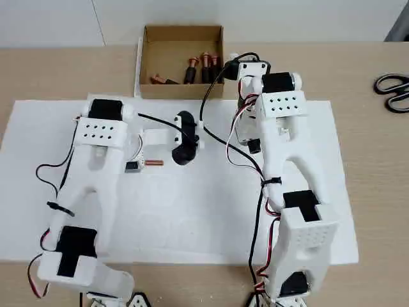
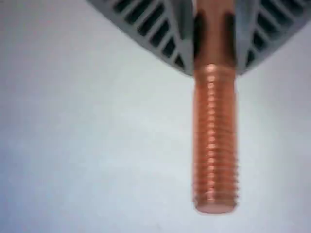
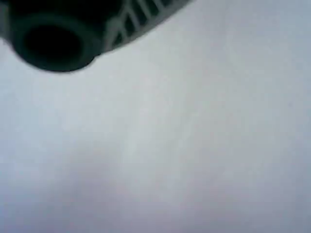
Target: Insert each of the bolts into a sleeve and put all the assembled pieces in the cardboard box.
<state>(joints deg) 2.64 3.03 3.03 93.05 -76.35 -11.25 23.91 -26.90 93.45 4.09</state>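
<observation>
Item: light wooden table [image 1: 370,147], seen from above under soft, even light. Item: white sheet [image 1: 192,217], laid flat over most of the tabletop, its edges roughly square to the table. Item: black-handled scissors [image 1: 393,91], lying on bare wood at the far right, apart from the sheet. Behind the table stood a plain white wall [image 1: 64,19], crossed by faint seams
</observation>
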